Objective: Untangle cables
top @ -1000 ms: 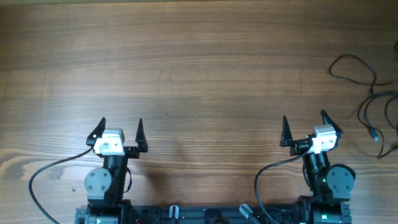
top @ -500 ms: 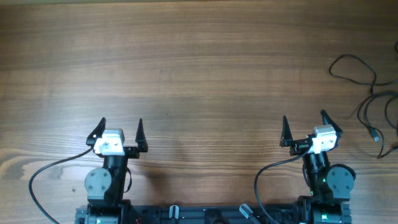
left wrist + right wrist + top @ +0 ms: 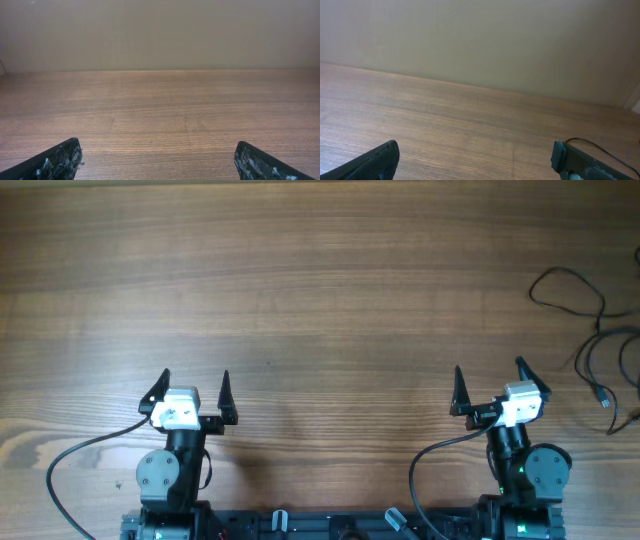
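The cables (image 3: 597, 330) are thin black cords lying in loose loops at the table's far right edge in the overhead view, with a small plug end (image 3: 603, 397) near the front. A short piece of cable (image 3: 600, 148) shows beside the right finger in the right wrist view. My left gripper (image 3: 193, 389) is open and empty near the front left. My right gripper (image 3: 490, 385) is open and empty near the front right, well left of the cables. The left wrist view (image 3: 157, 159) shows only bare wood between the open fingers.
The wooden table (image 3: 320, 300) fills the overhead view. Thicker black arm cables (image 3: 70, 460) curl beside each arm base at the front edge. A pale wall (image 3: 160, 30) rises behind the table's far edge.
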